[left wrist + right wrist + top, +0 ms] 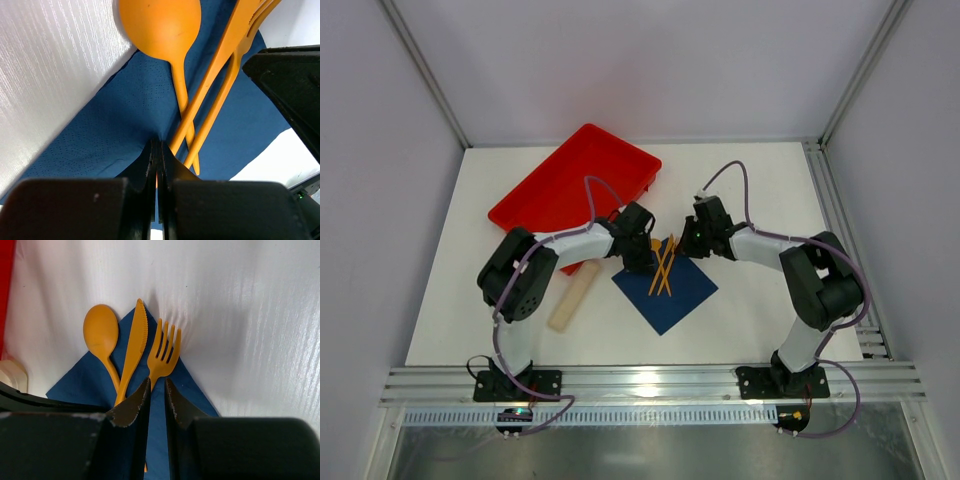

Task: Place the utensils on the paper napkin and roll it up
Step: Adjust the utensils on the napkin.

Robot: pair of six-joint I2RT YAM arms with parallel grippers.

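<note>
Utensils (663, 270) lie on the paper napkin (680, 296), left gripper (642, 262) clenched at nine o'clock, right gripper (682, 244) slightly ajar at one o'clock.

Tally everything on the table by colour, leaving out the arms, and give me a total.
Orange: 3, the spoon, knife and fork
Blue: 1, the napkin
Red: 1, the tray
Beige: 1, the strip
Total: 6
</note>
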